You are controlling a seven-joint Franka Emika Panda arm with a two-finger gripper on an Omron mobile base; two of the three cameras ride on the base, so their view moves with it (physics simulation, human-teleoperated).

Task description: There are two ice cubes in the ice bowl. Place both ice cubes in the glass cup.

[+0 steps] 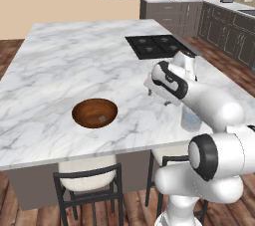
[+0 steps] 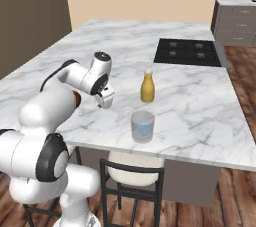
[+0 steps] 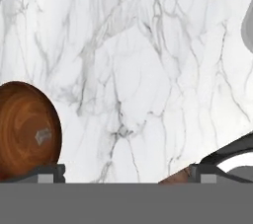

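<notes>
One marble island (image 1: 64,65) with black cooktop (image 1: 157,46), wood floor (image 1: 10,53).

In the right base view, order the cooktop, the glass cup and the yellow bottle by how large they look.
1. Cooktop, clearly largest.
2. Glass cup and yellow bottle look alike in extent: the cup is wider, the bottle taller. The cup sits nearer the camera, so ranking them is unsure.

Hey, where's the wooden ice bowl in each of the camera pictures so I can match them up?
Left base view: ice bowl sits left of centre on the marble counter, one ice cube inside.
Right base view: I cannot make it out here.
Hand view: at the left edge, same cube inside.
Shared landmark: the counter.
</notes>
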